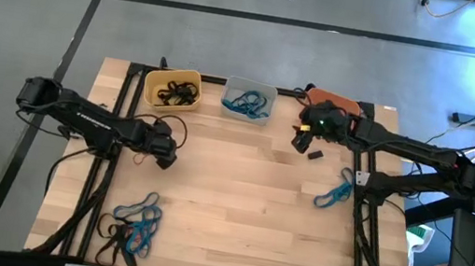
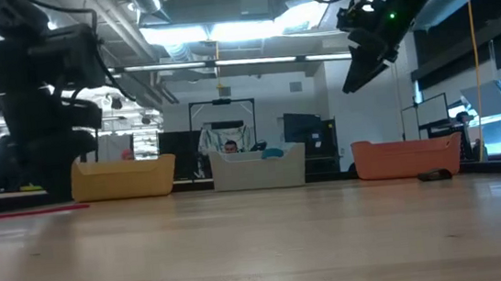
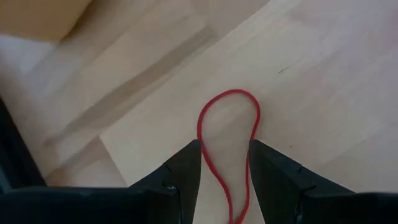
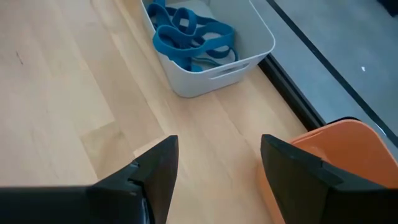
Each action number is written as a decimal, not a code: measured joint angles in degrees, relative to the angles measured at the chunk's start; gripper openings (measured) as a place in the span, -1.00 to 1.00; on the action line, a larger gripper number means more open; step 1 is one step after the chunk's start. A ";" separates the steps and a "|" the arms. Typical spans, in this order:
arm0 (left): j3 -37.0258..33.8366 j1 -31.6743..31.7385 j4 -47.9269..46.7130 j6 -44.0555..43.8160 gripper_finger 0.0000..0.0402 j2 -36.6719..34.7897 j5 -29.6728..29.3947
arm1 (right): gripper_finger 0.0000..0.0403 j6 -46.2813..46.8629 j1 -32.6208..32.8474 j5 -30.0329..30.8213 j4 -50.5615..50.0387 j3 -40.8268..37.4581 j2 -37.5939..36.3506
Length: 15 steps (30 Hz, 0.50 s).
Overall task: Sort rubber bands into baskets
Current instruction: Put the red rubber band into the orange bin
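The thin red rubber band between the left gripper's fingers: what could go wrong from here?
1. The thin red rubber band lies flat on the wooden table; the open left gripper may close without catching it.
2. It may spring away sideways.
3. It must cross to the far orange plastic basket, so it could drop.

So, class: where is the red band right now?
The red band lies flat on the table on the left side; in the left wrist view it runs between the open fingers of the left gripper, not yet pinched.
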 joint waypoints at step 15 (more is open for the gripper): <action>-2.13 -0.35 1.26 -0.89 -0.35 -0.12 4.29 | 0.14 0.00 -0.01 0.17 0.12 -0.02 0.01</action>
